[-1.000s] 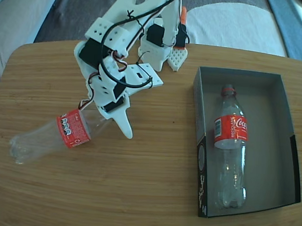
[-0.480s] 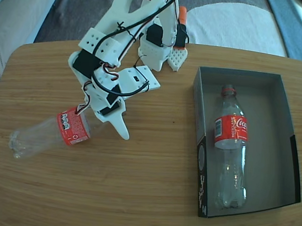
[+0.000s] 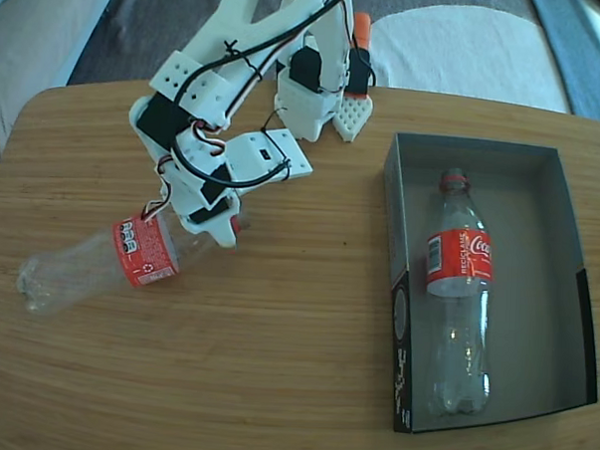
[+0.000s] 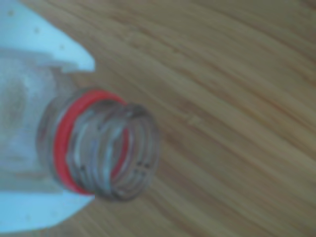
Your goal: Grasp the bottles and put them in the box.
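On the light wooden worktop (image 3: 274, 363), the white 3D-printed hand (image 3: 218, 229) of the arm is clamped on the neck end of a clear plastic Coca-Cola bottle with a red label (image 3: 99, 261), which lies on its side at the left of the fixed view, its base pointing toward the left edge. The wrist view, somewhat blurred, shows that bottle's open threaded mouth and red neck ring (image 4: 106, 148) sitting between the two white fingers (image 4: 49, 44), which seem to press against the shoulder above and below. At the right of the fixed view, the shallow cardboard box with grey inside and black outer walls (image 3: 400, 319) holds a second clear Coca-Cola bottle (image 3: 458, 292), lying lengthwise with its neck toward the far wall.
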